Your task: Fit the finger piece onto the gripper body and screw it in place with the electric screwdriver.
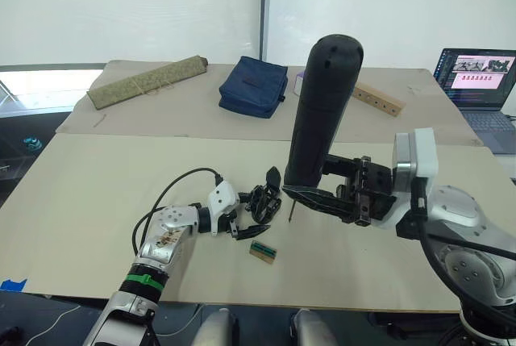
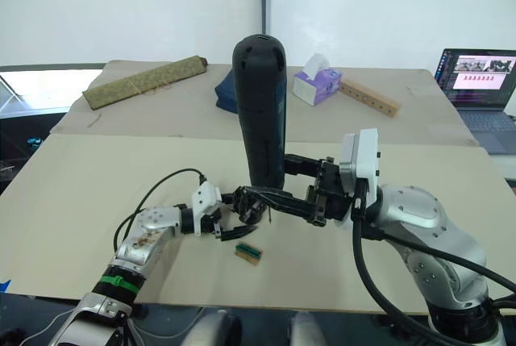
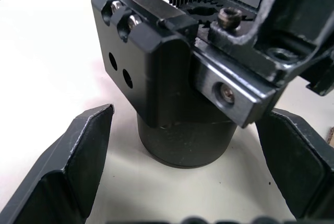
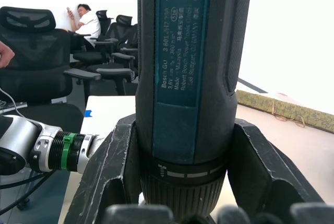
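Here my right end effector (image 1: 310,194) clamps the electric screwdriver (image 1: 322,112) upright, long axis vertical, bit tip just beside the gripper body (image 1: 263,200) on the table (image 1: 97,201). My left end effector (image 1: 242,221), forearm low, straddles that body with fingers (image 3: 73,166) apart. The finger piece (image 1: 273,177) stands on the body.

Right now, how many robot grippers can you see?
2. The left gripper is open, its fingers either side of the gripper body. The right gripper is shut on the electric screwdriver, just beside it.
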